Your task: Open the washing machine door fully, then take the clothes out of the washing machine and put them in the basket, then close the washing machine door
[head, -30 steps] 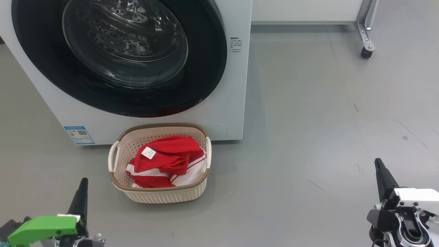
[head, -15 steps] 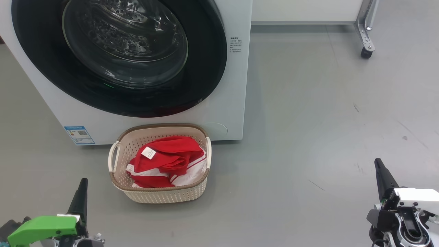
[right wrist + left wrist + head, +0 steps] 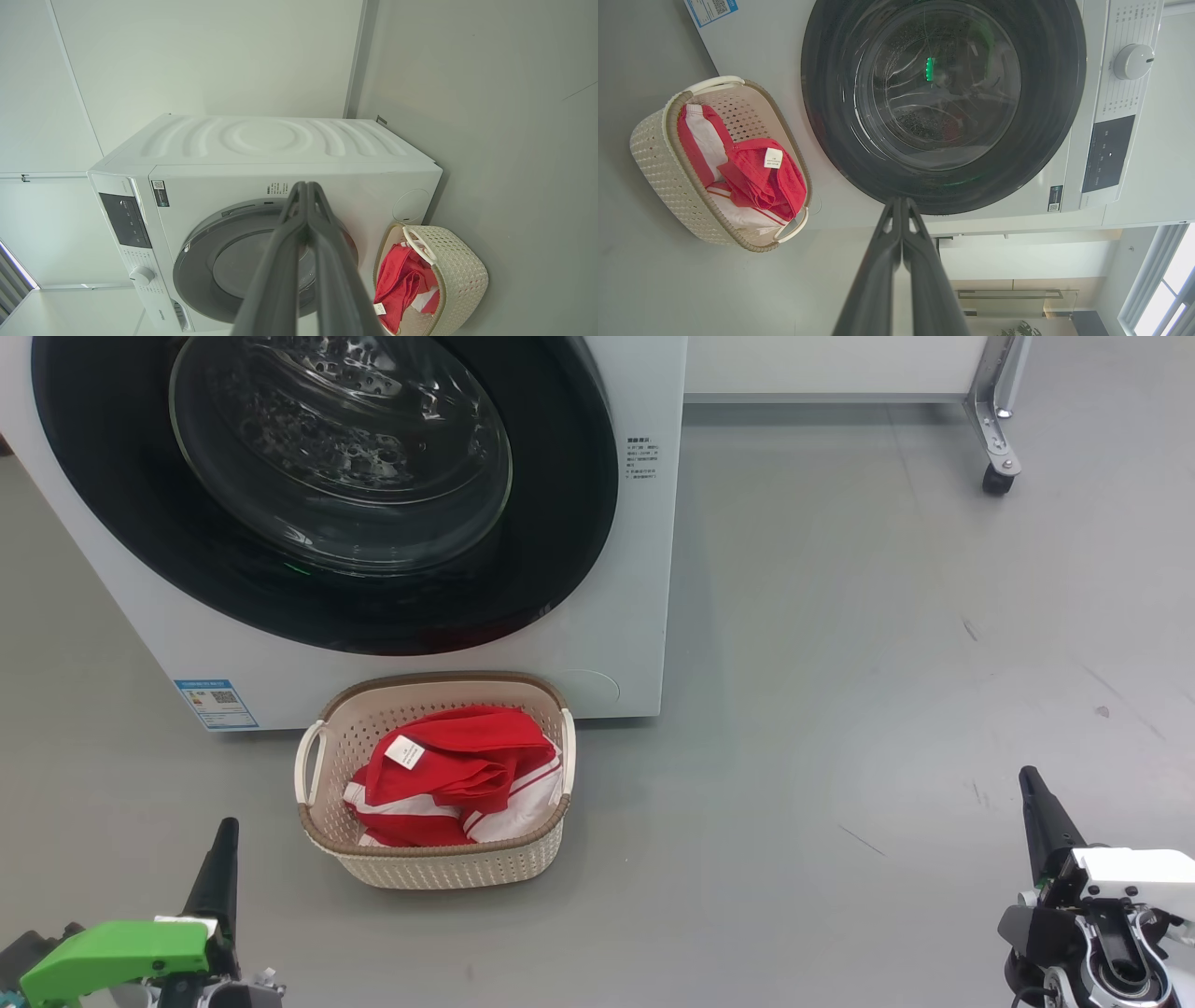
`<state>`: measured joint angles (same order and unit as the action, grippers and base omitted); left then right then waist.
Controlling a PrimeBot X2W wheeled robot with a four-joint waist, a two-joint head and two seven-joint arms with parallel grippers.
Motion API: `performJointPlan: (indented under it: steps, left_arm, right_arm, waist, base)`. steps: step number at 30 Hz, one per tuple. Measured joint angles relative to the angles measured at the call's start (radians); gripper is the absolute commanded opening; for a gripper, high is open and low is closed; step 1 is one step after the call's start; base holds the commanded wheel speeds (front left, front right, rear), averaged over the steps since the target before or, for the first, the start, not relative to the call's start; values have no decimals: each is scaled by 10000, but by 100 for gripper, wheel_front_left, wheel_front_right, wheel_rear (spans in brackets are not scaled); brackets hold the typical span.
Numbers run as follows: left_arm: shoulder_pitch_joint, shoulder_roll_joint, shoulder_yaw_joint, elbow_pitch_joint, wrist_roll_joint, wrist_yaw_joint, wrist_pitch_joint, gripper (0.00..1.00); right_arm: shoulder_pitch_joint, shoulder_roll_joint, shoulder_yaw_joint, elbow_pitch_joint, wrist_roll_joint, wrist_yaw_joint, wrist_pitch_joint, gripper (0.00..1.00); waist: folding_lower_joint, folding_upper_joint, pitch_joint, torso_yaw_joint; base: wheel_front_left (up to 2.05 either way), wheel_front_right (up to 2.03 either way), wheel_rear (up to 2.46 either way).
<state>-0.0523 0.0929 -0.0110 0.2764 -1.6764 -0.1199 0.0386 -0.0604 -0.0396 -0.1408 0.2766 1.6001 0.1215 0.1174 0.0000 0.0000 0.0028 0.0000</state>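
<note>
Red clothes [image 3: 448,770] heaped in basket [image 3: 448,870], just before washing machine [image 3: 639,616], likely for short drop; washing machine door [image 3: 560,523] closed flush. My left gripper [image 3: 228,829], right gripper [image 3: 1028,777] pinched together, empty.

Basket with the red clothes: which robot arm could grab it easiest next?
Probably the left. The left gripper, shut, sits close beside the cream perforated plastic basket holding the red clothes. The right gripper, also shut, is far off across the grey floor.

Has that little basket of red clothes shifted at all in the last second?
No. The basket sits in the same spot, just in front of the washing machine, right of its blue sticker.
</note>
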Motion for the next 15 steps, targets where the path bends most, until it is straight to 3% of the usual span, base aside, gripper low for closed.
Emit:
performJointPlan:
  steps: [15]
  left_arm:
    - [-7, -2, 25, 6, 0, 0, 0, 0]
  right_arm:
    - [0, 0, 6, 0, 0, 0, 0, 0]
  waist:
    - [0, 0, 0, 0]
  base:
    - [0, 0, 0]
